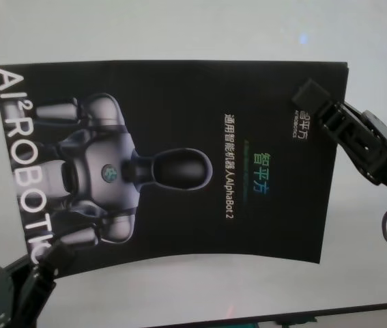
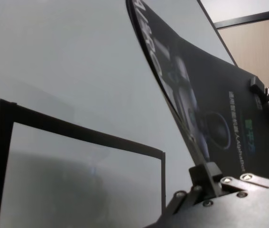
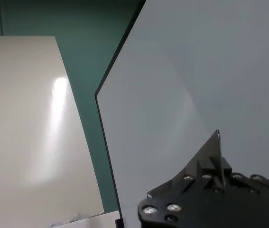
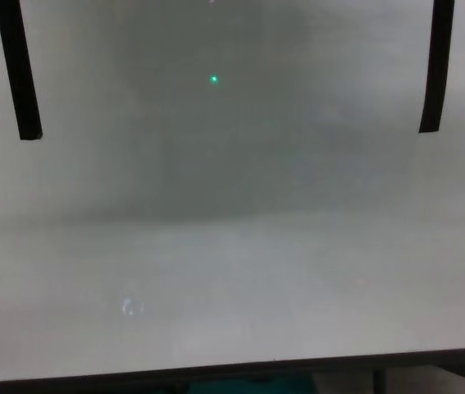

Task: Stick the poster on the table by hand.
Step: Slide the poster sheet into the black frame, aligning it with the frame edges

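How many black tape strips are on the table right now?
2 in the chest view: one strip at the table's far left, one strip at far right. The left wrist view shows them joined by a far strip; the held poster hides them from the head view.

Glossy paper poster (image 1: pixel 179 164) above smooth glossy table (image 4: pixel 232 271)

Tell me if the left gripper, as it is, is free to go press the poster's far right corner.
Probably not. The left gripper is clamped on the poster's near left corner, holding it up off the table. The right gripper already grips that far right corner.
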